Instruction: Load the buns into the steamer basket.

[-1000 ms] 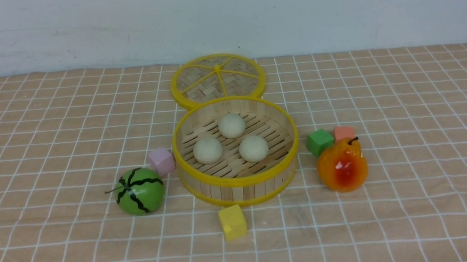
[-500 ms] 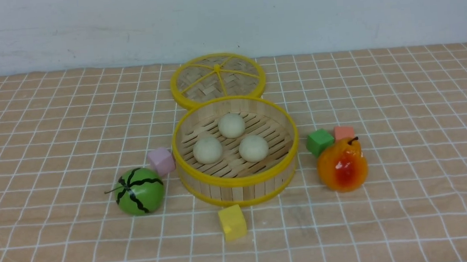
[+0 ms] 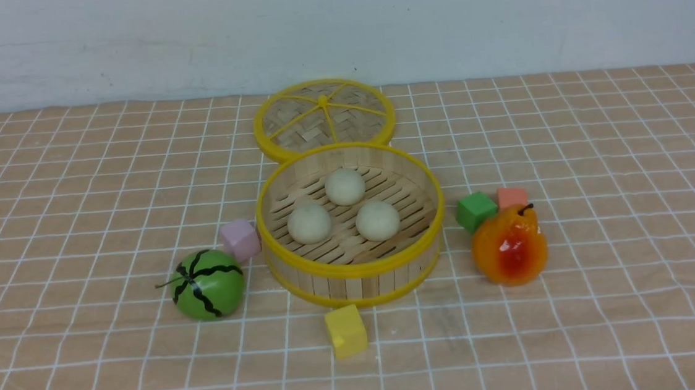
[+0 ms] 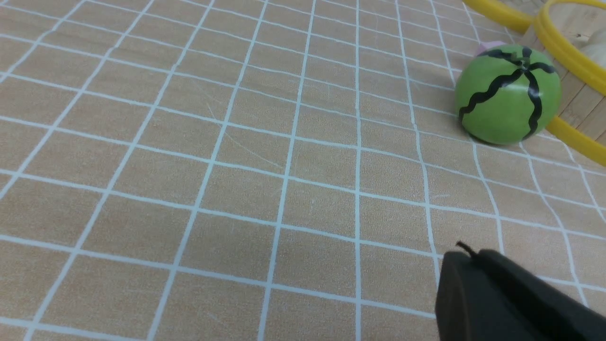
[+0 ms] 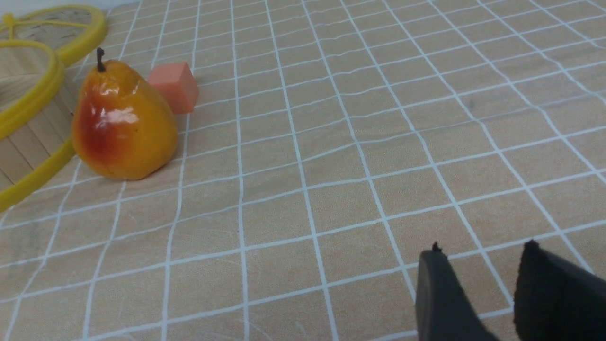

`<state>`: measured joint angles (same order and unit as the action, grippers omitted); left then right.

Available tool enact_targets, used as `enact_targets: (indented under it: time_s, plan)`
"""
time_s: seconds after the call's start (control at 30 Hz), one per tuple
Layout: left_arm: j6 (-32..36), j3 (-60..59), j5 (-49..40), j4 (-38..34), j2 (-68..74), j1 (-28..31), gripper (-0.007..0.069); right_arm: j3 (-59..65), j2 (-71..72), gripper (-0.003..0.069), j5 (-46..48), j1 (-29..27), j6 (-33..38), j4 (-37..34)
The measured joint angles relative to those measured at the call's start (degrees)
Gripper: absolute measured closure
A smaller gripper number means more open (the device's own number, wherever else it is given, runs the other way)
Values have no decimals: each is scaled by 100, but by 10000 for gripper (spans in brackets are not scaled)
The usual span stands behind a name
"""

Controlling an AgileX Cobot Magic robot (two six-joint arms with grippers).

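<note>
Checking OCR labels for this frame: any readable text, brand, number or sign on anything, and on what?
None readable in any view.
Round bamboo steamer basket with yellow rims: no print.
Green striped watermelon ball: black wavy stripes only.
Yellow cube, orange-red pear: blank.

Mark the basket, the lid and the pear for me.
basket (image 3: 353,270), front view, near rim.
lid (image 3: 323,101), front view, yellow hub.
pear (image 5: 124,128), right wrist view, middle of its body.

3 buns lie in the steamer basket; lid behind, watermelon left, pear right.
</note>
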<state>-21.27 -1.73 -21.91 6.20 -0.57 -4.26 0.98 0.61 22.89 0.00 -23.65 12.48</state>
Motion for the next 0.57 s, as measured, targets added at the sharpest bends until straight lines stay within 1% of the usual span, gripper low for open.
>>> enact_targets:
  time_s: [0.57]
  plan:
    - [0,0,0,0,0,0,614,0,0,418,0,0,0,0]
